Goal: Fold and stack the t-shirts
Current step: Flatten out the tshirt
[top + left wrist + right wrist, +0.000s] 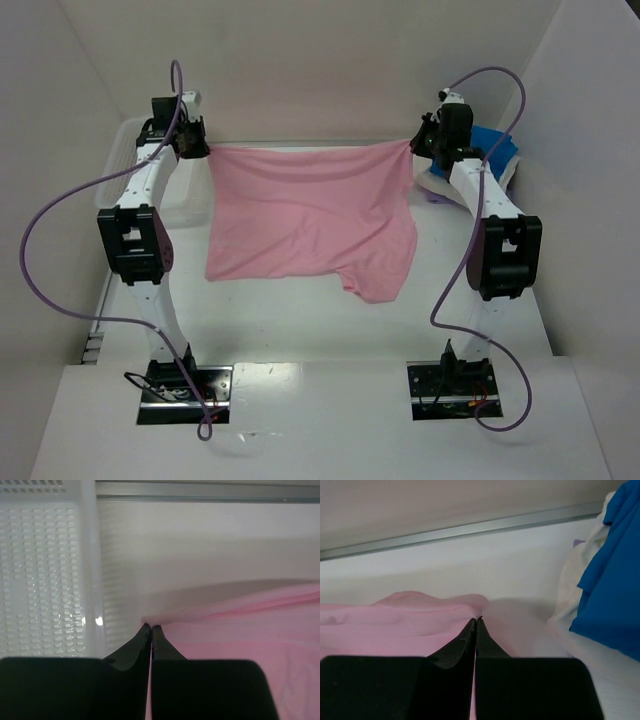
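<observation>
The light pink soft cloth t-shirt (310,220) is stretched from 9 to 3 o'clock. Its far corners are pinched by the left gripper (151,628) and the right gripper (476,620) (both equally near), and the body is spread toward 6 o'clock.

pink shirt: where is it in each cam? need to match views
Top: pink shirt centre, stretched between both arms.
Left wrist: shirt lower right, corner pinched in the left gripper.
Right wrist: shirt lower left, corner pinched in the right gripper.
Shared landmark: metal strip at the back, across both wrist views.
</observation>
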Motion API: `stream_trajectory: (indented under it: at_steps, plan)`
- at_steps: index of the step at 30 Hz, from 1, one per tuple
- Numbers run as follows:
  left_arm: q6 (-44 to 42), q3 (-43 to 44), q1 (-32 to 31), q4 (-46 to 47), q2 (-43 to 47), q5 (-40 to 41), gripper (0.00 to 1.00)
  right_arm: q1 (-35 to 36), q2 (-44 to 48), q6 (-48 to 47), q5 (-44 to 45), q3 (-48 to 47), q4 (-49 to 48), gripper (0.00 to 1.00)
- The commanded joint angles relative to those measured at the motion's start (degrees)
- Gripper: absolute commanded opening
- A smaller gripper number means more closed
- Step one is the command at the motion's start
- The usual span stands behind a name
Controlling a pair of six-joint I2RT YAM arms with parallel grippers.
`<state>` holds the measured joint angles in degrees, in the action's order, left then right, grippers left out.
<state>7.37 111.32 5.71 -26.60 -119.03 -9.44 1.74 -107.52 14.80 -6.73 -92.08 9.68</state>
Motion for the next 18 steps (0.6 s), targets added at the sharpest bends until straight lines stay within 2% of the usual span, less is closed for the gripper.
stream_trajectory:
  at_steps: [1,7,18]
  plan:
    - [-2.4,5.9,-2.2,1.3,-4.3,0.6,0.00,0.0,-2.5,-1.7,2.2,-4.5,-4.1,0.00]
    - [-2.4,10.2,-3.2,1.3,-8.5,1.6,0.00,0.0,-5.1,-2.2,2.2,-7.0,-4.1,0.00]
    - [-1.6,9.6,-3.7,1.8,-10.3,8.4,0.00,-0.5,-7.4,-3.4,4.1,-7.0,-3.6,0.00]
